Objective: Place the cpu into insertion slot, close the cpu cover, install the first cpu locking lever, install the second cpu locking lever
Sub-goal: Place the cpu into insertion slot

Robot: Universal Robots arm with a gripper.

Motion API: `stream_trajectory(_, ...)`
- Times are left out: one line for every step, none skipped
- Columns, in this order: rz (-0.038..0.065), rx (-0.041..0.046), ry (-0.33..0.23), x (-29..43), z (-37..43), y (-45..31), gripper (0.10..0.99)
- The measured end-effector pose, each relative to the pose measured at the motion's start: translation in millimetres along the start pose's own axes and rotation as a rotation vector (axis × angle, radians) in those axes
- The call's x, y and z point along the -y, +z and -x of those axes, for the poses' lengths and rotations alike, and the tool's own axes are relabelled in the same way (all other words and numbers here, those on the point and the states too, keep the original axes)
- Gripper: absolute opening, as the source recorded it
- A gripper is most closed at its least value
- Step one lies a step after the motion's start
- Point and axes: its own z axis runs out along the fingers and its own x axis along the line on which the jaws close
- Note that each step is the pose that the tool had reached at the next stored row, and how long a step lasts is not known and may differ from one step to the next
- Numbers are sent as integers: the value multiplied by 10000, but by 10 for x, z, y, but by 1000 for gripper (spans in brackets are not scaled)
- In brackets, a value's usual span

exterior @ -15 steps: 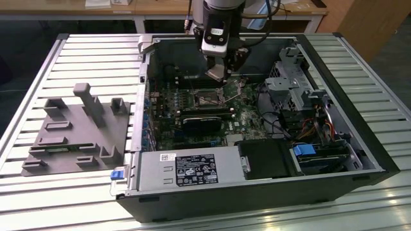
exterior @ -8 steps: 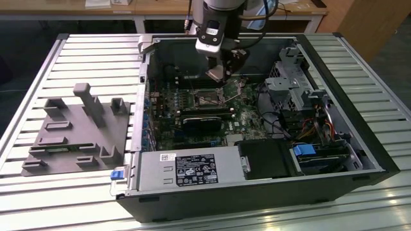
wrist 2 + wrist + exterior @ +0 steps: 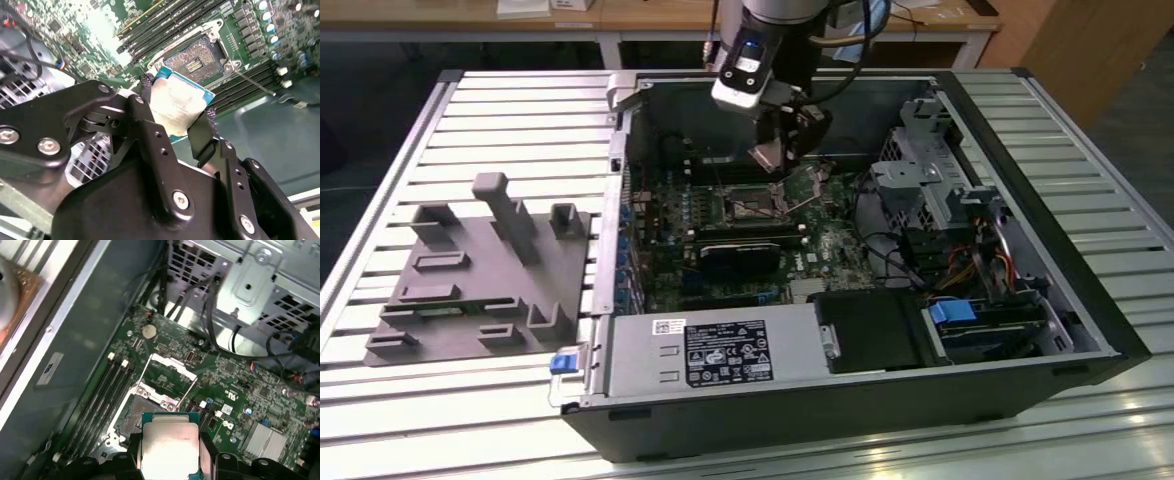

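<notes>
My gripper (image 3: 177, 106) is shut on the cpu (image 3: 175, 102), a flat square chip with a dull silver top and a green edge, held by two opposite sides. In the exterior view the gripper (image 3: 774, 152) hangs inside the open computer case, a little above the motherboard. The insertion slot (image 3: 136, 416) lies open just beyond the cpu (image 3: 170, 446), its dark centre bare. The cpu cover (image 3: 172, 370), a thin silver frame, is swung back on the slot's far side. A thin lever rod (image 3: 255, 82) sticks out beside the insertion slot (image 3: 197, 59).
The computer case (image 3: 1101, 300) lies open on a slatted metal table. Long black memory slots (image 3: 102, 395) run beside the socket. A black card with a fan (image 3: 747, 255), a power supply (image 3: 707, 350), a drive cage (image 3: 927, 175) and cables surround it. A grey fixture (image 3: 480, 270) sits at the exterior view's left.
</notes>
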Motion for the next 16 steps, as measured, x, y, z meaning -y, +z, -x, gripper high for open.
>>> stream_trajectory(0, 16, 184, 0, 0, 3, 541)
stream_trajectory(-1, 32, 364, 0, 0, 6, 541)
stream_trajectory(-2, 47, 542, 1, 0, 8, 541)
stream_trajectory(-2, 63, 722, 1, 0, 11, 541)
stream_trajectory(-2, 78, 901, 1, 0, 14, 541)
stream_trajectory(-3, 96, 1089, 2, 0, 17, 541)
stream_trajectory(-4, 113, 1268, 2, 0, 21, 541)
stream_trajectory(-4, 128, 1446, 2, 0, 25, 541)
stream_trajectory(-5, 144, 1626, 2, 0, 29, 541)
stream_trajectory(-6, 160, 1804, 3, 0, 33, 541)
stream_trajectory(-6, 175, 1985, 3, 0, 38, 541)
stream_trajectory(-5, 190, 2163, 4, 0, 44, 541)
stream_trajectory(-5, 205, 2342, 4, 0, 49, 541)
stream_trajectory(-6, 221, 2538, 5, 0, 56, 541)
stream_trajectory(-6, 237, 2717, 6, 0, 65, 541)
stream_trajectory(-7, 252, 2889, 6, 0, 73, 541)
